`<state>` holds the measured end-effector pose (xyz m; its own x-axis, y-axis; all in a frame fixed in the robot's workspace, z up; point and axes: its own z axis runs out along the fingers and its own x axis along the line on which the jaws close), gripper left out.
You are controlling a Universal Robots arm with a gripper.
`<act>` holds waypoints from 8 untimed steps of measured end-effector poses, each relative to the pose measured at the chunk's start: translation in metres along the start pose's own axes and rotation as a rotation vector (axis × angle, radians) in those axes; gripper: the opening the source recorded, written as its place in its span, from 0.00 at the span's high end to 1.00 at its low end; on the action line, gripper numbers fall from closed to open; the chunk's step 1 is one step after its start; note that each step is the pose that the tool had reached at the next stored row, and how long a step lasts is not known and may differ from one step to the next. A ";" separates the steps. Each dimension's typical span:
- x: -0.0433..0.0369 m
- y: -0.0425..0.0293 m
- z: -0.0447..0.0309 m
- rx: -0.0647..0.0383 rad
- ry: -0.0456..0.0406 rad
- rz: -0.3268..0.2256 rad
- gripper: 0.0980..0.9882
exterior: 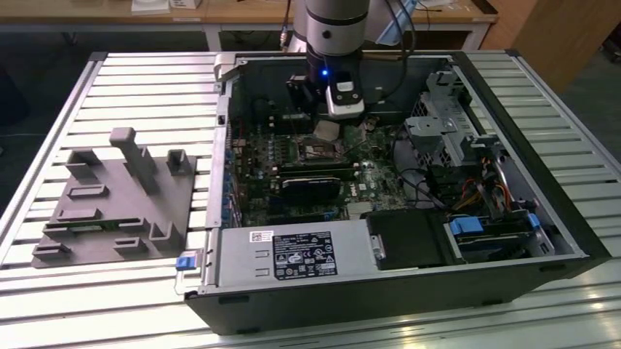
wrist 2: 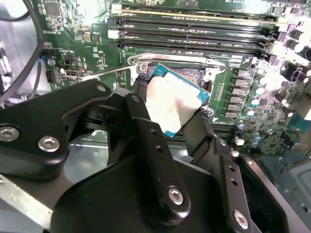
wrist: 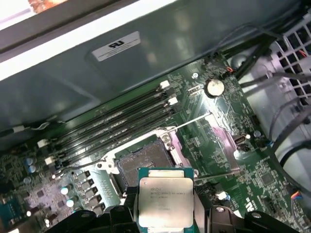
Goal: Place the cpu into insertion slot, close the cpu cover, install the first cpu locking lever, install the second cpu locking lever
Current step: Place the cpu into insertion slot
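Note:
My gripper [wrist 2: 171,112] is shut on the cpu [wrist 2: 174,103], a small square chip with a pale metal top. Its black fingers [wrist 2: 140,116] pinch the chip by two opposite edges. In the exterior view the gripper [exterior: 328,128] hangs inside the open computer case, holding the cpu [exterior: 326,131] just above and behind the insertion slot [exterior: 315,151]. In the first wrist view the cpu [wrist: 165,198] hovers tilted beside the dark, bare insertion slot [wrist: 145,162]. The silvery cpu cover [wrist: 224,145] is flipped open to one side of it. A thin locking lever [wrist: 193,122] stands raised.
Long black memory slots [wrist: 112,127] run beside the socket. A grey power-supply box [exterior: 291,256] sits at the case front and a drive cage [exterior: 456,123] with cables at the exterior view's right. A grey fixture block [exterior: 116,200] rests on the slatted table.

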<state>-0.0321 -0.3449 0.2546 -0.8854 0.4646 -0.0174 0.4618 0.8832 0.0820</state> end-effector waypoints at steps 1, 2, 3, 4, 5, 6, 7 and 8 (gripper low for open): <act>0.0000 0.0000 0.0000 0.000 -0.0008 0.010 0.50; 0.0000 0.0000 0.0001 0.000 -0.0017 0.021 0.50; 0.0000 0.0000 0.0001 0.001 -0.0026 0.032 0.50; 0.0000 0.0000 0.0002 0.001 -0.0037 0.045 0.50; 0.0000 0.0000 0.0003 0.001 -0.0048 0.059 0.50; 0.0000 0.0000 0.0004 0.001 -0.0060 0.073 0.50; 0.0000 0.0000 0.0005 0.002 -0.0072 0.088 0.50; 0.0000 0.0000 0.0007 0.002 -0.0085 0.104 0.50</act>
<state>-0.0321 -0.3449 0.2540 -0.8322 0.5541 -0.0174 0.5512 0.8304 0.0819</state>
